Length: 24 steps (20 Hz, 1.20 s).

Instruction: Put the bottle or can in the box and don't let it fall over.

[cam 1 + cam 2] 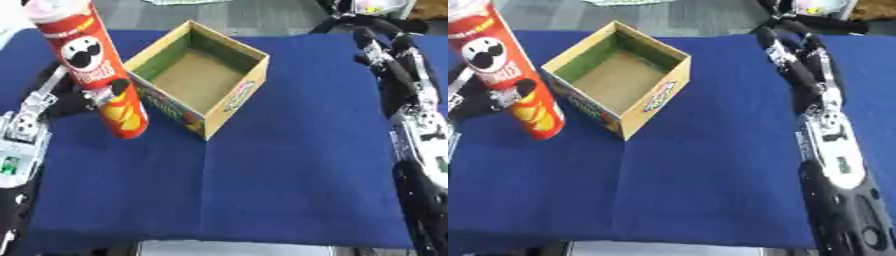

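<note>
A tall red crisps can (pixel 98 75) with a pale lid is left of the open cardboard box (pixel 238 95), close to its left corner. Its base is a little above the blue cloth. My left hand (pixel 68 102) reaches in from the left and is shut on the can's middle, with the thumb (pixel 116 89) curled across the front. The box is empty, showing a brown floor and green inner walls. My right hand (pixel 394 65) lies open at the upper right with fingers straight, well away from the box.
A blue cloth (pixel 262 190) covers the table. A grey object (pixel 227 247) shows at the near edge. Grey floor and some dark gear (pixel 815 20) lie beyond the far edge.
</note>
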Each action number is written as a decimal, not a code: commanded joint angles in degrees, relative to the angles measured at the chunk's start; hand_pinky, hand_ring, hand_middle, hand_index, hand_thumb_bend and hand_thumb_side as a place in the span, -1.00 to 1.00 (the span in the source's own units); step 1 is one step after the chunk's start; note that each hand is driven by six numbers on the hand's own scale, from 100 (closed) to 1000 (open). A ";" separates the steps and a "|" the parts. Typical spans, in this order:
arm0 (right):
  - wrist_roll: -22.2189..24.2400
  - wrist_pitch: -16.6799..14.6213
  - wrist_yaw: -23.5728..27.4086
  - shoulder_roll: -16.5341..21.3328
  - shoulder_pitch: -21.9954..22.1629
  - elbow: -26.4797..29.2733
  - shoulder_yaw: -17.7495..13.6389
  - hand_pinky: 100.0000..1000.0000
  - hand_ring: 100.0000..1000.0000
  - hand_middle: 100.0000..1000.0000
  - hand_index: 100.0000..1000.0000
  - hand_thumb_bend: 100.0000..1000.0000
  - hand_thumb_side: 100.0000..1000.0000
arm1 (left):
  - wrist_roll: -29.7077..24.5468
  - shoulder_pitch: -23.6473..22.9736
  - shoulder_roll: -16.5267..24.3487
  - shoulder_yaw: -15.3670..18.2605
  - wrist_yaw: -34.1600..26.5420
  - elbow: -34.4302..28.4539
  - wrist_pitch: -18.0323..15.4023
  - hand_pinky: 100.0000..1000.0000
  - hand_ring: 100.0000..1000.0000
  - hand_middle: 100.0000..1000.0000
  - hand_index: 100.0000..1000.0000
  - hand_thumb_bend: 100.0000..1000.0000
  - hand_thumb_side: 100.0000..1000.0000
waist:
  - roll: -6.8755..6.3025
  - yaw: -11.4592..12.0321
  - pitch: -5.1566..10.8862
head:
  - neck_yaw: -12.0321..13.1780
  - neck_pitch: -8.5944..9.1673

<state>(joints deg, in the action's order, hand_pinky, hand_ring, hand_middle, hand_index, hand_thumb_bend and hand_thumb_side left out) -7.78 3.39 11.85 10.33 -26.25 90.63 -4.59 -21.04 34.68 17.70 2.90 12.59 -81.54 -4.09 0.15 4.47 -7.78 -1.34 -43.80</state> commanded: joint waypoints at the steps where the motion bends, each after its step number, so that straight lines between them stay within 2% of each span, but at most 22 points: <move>1: -0.17 -0.08 0.36 0.60 -1.31 1.25 -0.42 0.48 0.90 1.00 0.58 0.23 -0.41 | 1.12 3.34 2.20 -0.12 -0.81 0.08 -0.40 1.00 0.25 -0.26 -0.22 -1.00 -0.19 | -0.04 -0.29 0.53 | 0.46 -0.28; 12: -0.04 -0.08 0.47 -0.42 -3.59 2.34 -0.15 0.48 0.90 1.00 0.58 0.23 -0.40 | 4.72 12.46 1.71 1.79 0.72 5.99 -0.03 1.00 0.24 -0.27 -0.22 -1.00 -0.19 | 0.62 -3.06 -1.43 | 2.70 2.31; 24: 0.66 0.06 0.70 -1.83 -6.04 3.05 0.61 0.48 0.90 1.00 0.58 0.22 -0.40 | 8.25 19.03 1.20 3.84 5.09 12.41 -0.90 1.00 0.24 -0.27 -0.20 -1.00 -0.15 | 0.88 -6.29 -4.24 | 5.63 5.81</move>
<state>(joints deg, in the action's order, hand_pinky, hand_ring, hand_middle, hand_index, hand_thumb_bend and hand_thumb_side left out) -7.37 3.55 11.95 8.20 -31.27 92.06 -4.12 -13.41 51.95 18.15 6.02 17.34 -68.87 -4.84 1.11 -1.89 -13.00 3.89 -38.99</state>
